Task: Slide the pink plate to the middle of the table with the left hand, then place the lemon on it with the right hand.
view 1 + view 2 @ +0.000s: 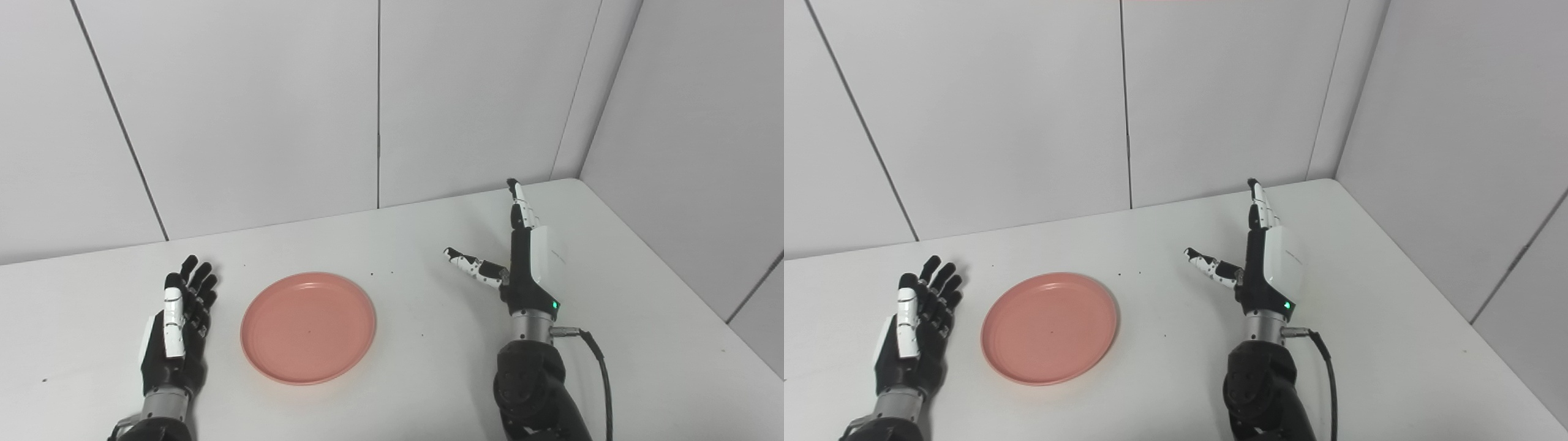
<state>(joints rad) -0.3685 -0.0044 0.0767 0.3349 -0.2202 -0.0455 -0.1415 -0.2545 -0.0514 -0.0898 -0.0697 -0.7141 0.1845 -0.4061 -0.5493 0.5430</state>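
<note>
Left eye view
table (429, 380): plain white, grey panel walls behind
pink plate (308, 327): flat, left of centre
left hand (177, 324): beside plate, fingers spread, empty

Right eye view
right hand (1258, 263): wide, empty, well right of plate
lemon: can't spot it

1. Plate (308, 327) was plain salmon pink, no pattern.
2. Table (429, 380) was white with a few dark specks.
3. Left hand (177, 334) and right hand (523, 257) were black with white panels; right wrist showed a green light.
4. Wall panels (245, 110) were plain off-white.
</note>
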